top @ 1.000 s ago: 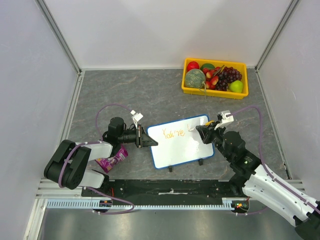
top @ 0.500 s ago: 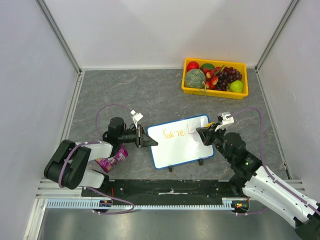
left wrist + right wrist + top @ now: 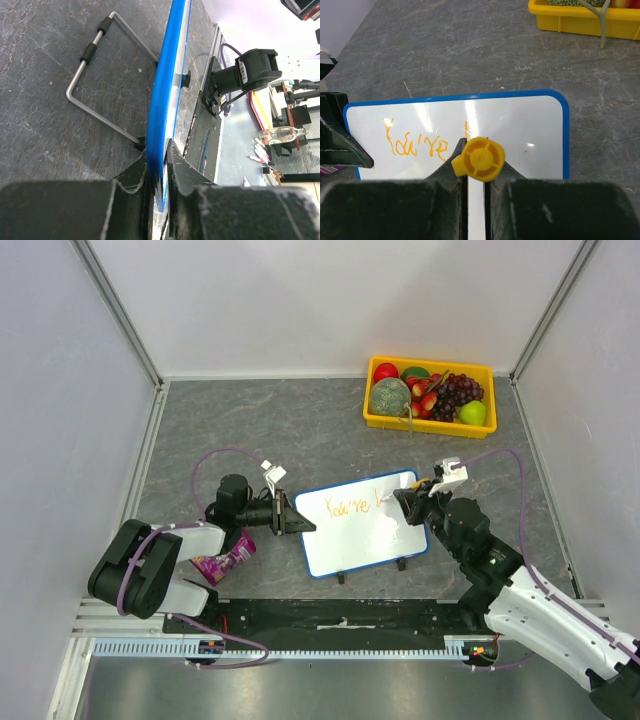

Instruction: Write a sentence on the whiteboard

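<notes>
While the whiteboard (image 3: 365,530) sits near the front rail in the overhead view, the left gripper (image 3: 296,524) pinches its left edge and the right gripper (image 3: 400,502) hangs over its upper right part. The sentence (image 3: 345,507) runs along the board's far edge. Bare grey table (image 3: 250,430) stretches from that edge to the yellow tray (image 3: 420,423), well apart at the back right. A purple packet (image 3: 225,562) lies just beside the left arm.

At the left wrist, the left gripper (image 3: 159,155) is clenched on the whiteboard's (image 3: 167,90) blue frame, which runs straight away from it. A wire stand (image 3: 90,50) juts out to the left over open tabletop.

At the right wrist, the right gripper (image 3: 477,175) grasps a yellow-capped marker (image 3: 479,159) above the whiteboard (image 3: 520,125). The sentence (image 3: 417,144) reads "You're" plus one stroke; white surface lies to the right of it, up to the blue frame. The yellow tray (image 3: 580,22) is far beyond.
</notes>
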Tool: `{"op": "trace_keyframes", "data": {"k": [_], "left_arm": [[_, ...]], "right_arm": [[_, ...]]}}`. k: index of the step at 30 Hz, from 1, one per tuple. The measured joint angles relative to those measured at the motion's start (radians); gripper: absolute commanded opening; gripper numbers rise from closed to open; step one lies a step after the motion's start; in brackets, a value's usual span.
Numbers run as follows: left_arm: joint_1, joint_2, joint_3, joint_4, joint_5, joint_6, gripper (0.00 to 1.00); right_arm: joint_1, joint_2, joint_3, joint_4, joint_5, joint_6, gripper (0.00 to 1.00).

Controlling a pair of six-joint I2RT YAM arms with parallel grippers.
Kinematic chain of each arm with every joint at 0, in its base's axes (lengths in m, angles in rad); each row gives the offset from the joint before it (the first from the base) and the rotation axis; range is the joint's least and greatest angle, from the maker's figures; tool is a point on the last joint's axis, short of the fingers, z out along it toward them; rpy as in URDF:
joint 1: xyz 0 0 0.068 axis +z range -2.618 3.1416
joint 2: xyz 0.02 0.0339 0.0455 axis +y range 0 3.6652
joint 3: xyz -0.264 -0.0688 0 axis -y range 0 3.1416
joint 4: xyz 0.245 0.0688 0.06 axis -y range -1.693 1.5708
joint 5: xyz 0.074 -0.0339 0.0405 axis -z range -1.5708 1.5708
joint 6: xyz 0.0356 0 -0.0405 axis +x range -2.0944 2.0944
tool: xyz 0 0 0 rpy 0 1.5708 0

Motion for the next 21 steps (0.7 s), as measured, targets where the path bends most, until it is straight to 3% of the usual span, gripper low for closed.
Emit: {"op": "trace_keyframes", "data": {"k": [21], "left_arm": [[0.000, 0.000, 0.000, 0.002, 0.001, 0.000, 0.02]], "right_arm": [[-0.001, 0.034, 0.044, -0.007, 0.044, -0.032, 0.00]]}}
